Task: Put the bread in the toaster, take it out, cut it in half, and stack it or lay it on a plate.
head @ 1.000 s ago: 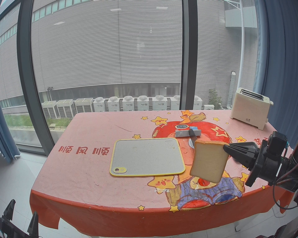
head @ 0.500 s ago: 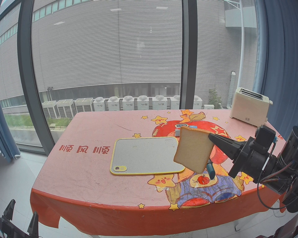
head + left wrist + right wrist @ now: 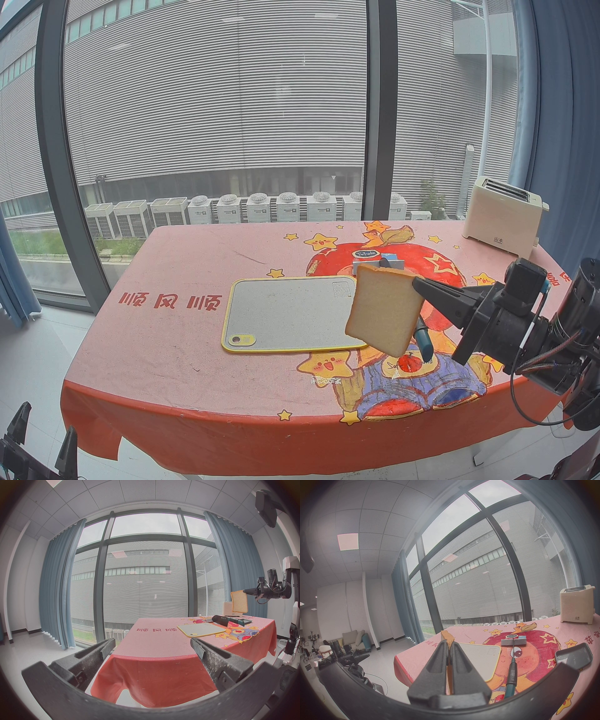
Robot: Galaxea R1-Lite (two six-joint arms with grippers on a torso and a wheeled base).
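A tan slice of bread (image 3: 383, 309) hangs upright in the air over the right edge of the grey, yellow-rimmed cutting board (image 3: 294, 314). My right gripper (image 3: 417, 284) is shut on the slice's upper right corner. In the right wrist view the bread's edge (image 3: 447, 635) shows between the closed fingers (image 3: 462, 664). The cream toaster (image 3: 503, 217) stands at the table's far right corner, its slots bare. My left gripper (image 3: 153, 648) stands open in front of the table's left end, holding nothing.
A knife with a teal handle (image 3: 424, 337) lies right of the board, its blade toward a small grey holder (image 3: 375, 262). A dark grey tray (image 3: 574, 656) sits on the table near the right edge. The table left of the board carries nothing.
My right gripper has carried the bread leftward, from the table's right front to the board's right edge. The left arm has not moved.
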